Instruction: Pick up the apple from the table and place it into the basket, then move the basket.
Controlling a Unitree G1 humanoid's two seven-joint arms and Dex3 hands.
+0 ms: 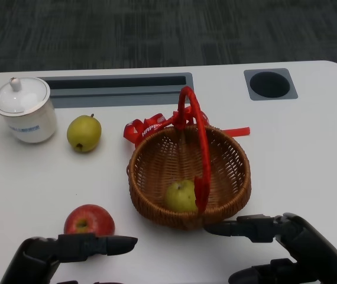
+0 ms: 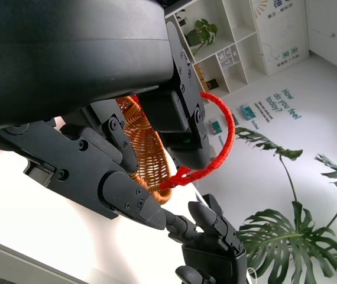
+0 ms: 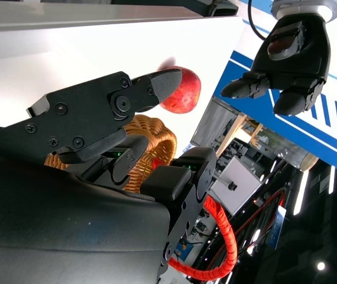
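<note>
Now — basket [image 1: 156, 177]: green fruit [image 1: 181, 196] inside | apple [image 1: 89, 220]: on table | hands [image 1: 77, 247]: empty, fingers apart

Head camera looks steeply down on the white tabletop [image 1: 298, 148], the wicker basket [image 1: 189, 176] mid-picture, both hands just entering at the near edge. Left wrist camera sits tight behind the left hand [image 2: 97, 171], its black shell filling most of the picture, tipped on its side, facing across to the basket and the right hand [image 2: 207, 228]. Right wrist camera, just as close and tilted, faces back across. All three share the basket; right wrist and head share the red apple [image 1: 88, 220].
</note>
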